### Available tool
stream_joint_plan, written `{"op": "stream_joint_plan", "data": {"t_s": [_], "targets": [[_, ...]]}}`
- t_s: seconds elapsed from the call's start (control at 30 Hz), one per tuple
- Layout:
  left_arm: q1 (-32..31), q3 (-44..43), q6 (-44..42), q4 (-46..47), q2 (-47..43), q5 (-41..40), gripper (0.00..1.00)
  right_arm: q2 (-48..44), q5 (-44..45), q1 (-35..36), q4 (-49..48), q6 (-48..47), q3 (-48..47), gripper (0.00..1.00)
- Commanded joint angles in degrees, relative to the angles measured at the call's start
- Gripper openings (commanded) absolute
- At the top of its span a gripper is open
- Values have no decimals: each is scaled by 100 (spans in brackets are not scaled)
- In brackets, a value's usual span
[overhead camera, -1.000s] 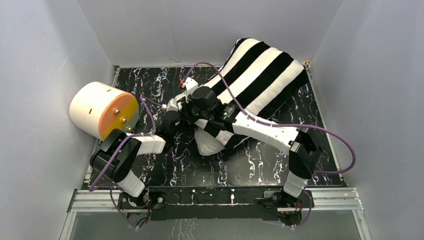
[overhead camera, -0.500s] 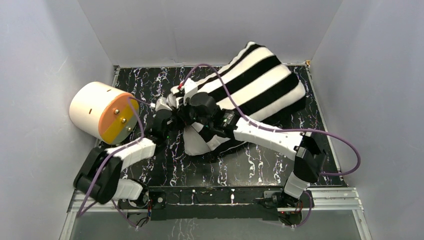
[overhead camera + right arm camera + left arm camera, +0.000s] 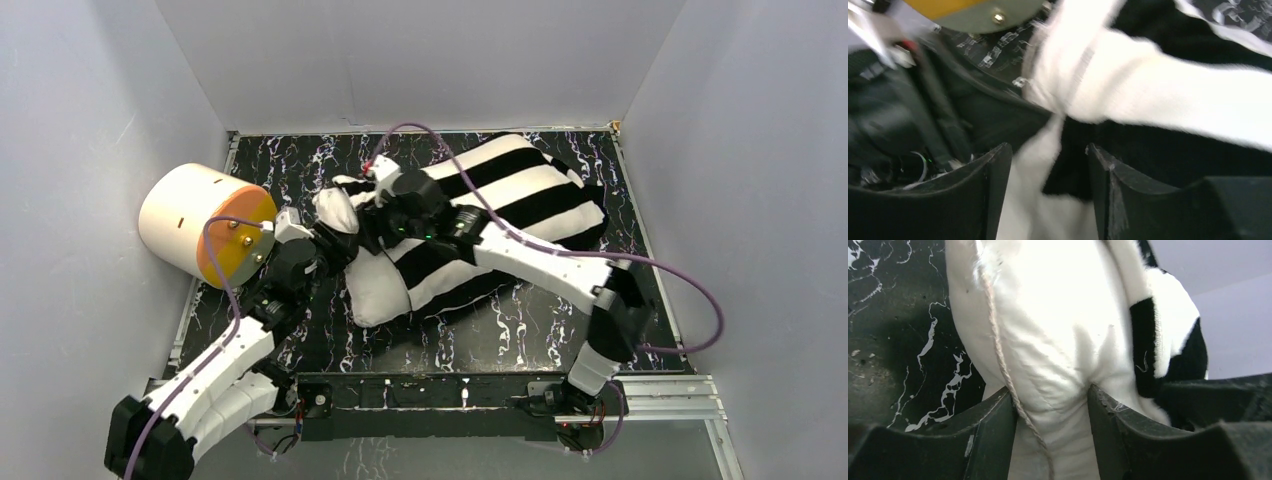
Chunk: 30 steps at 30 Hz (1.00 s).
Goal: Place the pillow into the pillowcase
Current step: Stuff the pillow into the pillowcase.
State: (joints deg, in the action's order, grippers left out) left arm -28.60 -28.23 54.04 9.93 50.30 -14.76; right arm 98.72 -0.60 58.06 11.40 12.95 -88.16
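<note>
Left gripper (image 3: 1049, 390): jaws partway apart. White pillow (image 3: 1048, 315) fabric bulges into the gap and touches both inner faces, narrowing to a waist there. Cannot tell whether it is squeezed or only resting between them.

Right gripper (image 3: 1048, 147): jaws apart about as far, nothing clamped. White and black cloth lies just past the fingertips.

Overhead, the pillow is mostly inside the striped pillowcase (image 3: 510, 195). It lies flat on the marbled tabletop (image 3: 300, 160), running from centre toward the far right corner. Bare white pillow sticks out of the case's open end, on the left. Both grippers meet at that end, the left one on a white lump at the far corner of the opening. The right one is just beside it, over the case's edge.

A cream cylinder (image 3: 195, 215) with an orange face stands left of the grippers, apart from the pillow.

A tan thread (image 3: 998, 355) runs down the pillow's seam and past the left finger.

Right wrist view is blurred, so cloth edges there are hard to separate. From above, the arms cover the case's mouth.
</note>
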Motion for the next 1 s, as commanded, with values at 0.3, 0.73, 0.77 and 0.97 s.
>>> {"op": "stream_joint_plan", "data": {"t_s": [0.3, 0.73, 0.77, 0.97], "targets": [[-137, -807, -948, -2425, -1205, 385, 65, -2686, 119, -469, 850, 319, 2088, 63], [-137, 435, 175, -3055, -2140, 1467, 79, -1632, 3004, 1462, 929, 142, 2131, 75], [-137, 652, 315, -2802, -2119, 1699, 80, -1430, 3037, 1460, 896, 10, 2017, 75], [-167, 1889, 1145, -119, -1329, 2011, 81, -612, 3503, 1440, 861, -579, 1271, 33]]}}
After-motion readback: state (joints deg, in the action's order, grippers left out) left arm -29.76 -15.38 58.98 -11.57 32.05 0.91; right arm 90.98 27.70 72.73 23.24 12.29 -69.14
